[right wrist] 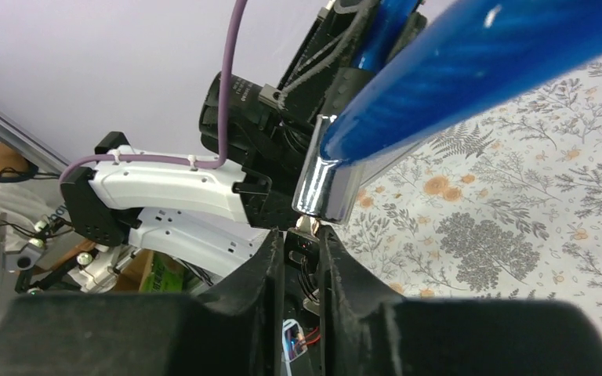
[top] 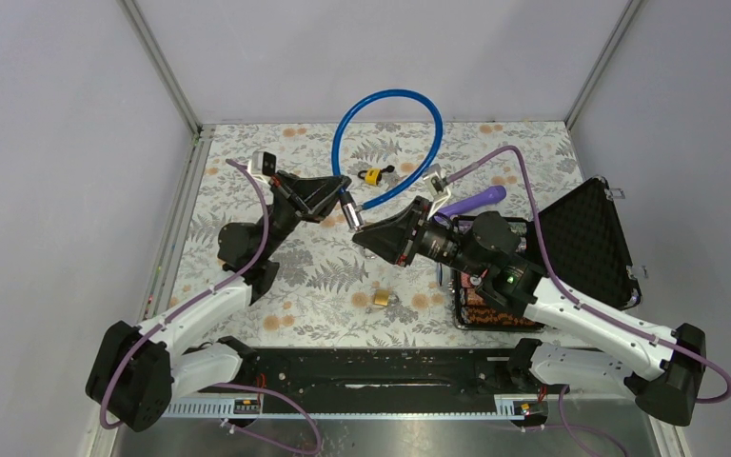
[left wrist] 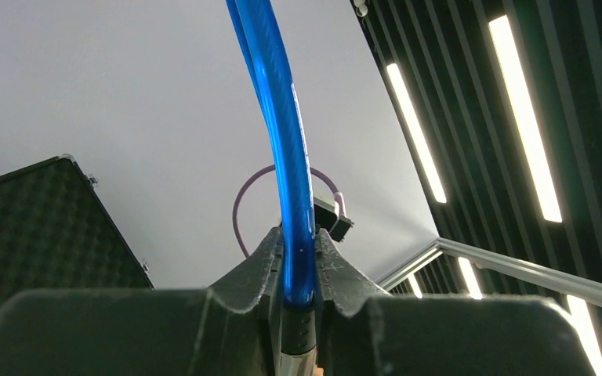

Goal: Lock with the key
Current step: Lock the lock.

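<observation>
Our left gripper (left wrist: 299, 266) pinches the cable (left wrist: 282, 117), its loop raised over the far table. Our right gripper (right wrist: 302, 243) seems to be pressed on the key (right wrist: 307, 227), just under the lock end (right wrist: 329, 188). We should turn the key gently in the lock end.

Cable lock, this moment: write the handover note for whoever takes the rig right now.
Left tool: shut on the blue cable close to one end, with the loop standing up behind it.
Right tool: shut on a small metal piece, apparently the key, just under the cable's chrome end.
Done: cable and key are both in hand and held close together.
Left: the key looks inserted already. Turn it and check that it locks.
Lying nearby: brass padlock, yellow padlock, open black case.
</observation>
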Controlling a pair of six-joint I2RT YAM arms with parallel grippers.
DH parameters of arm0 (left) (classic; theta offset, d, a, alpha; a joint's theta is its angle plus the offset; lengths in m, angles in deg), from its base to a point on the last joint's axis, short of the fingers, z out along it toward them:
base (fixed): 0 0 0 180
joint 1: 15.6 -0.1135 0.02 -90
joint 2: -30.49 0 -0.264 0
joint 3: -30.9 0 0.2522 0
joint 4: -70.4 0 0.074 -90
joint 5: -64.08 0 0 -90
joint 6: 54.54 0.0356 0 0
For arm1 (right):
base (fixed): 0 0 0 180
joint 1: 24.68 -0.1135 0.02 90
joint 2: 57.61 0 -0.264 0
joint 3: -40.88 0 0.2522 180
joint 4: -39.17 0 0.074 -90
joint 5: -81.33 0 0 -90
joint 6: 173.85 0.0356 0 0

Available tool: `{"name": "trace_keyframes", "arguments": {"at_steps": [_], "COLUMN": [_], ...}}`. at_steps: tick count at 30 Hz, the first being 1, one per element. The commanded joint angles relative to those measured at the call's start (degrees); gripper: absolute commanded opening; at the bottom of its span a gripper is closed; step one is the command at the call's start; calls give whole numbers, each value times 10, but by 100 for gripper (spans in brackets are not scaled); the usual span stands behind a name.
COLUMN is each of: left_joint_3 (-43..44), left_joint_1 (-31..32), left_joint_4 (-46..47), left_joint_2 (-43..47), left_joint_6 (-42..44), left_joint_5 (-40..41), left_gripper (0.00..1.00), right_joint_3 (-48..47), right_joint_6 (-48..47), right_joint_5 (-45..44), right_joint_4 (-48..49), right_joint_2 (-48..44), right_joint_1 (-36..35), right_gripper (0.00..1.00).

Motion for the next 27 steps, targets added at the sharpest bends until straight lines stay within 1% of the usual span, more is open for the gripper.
{"name": "trace_keyframes", "arguments": {"at_steps": [1, 3, 4, 11, 17, 20, 23, 25, 27], "left_joint_3": [10, 10, 11, 22, 44, 52, 58, 64, 70], "left_joint_1": [1, 1, 1, 1, 1, 1, 1, 1, 0], "left_joint_4": [67, 54, 43, -79, -198, -227, -254, -271, -286], "left_joint_2": [25, 29, 32, 76, 120, 132, 141, 145, 148], "left_joint_6": [7, 11, 16, 79, 147, 166, 185, 198, 212], "left_joint_5": [21, 20, 20, 31, 51, 60, 68, 71, 72], "left_gripper": [0, 0, 0, 0, 0, 0, 0, 0, 0], "right_joint_3": [-11, -14, -15, -34, -48, -54, -59, -60, -63], "right_joint_6": [6, -3, -9, -95, -169, -210, -248, -276, -316], "right_joint_5": [15, 6, -2, -75, -124, -147, -138, -107, -53], "right_joint_4": [29, 15, 3, -89, -137, -154, -172, -190, -216], "right_joint_2": [1, 1, 0, -5, 5, 12, 16, 16, 15], "right_joint_1": [0, 0, 0, 0, -1, 0, 0, 0, 0], "right_gripper": [10, 2, 0, 0, 0, 0, 0, 0, 0]}}
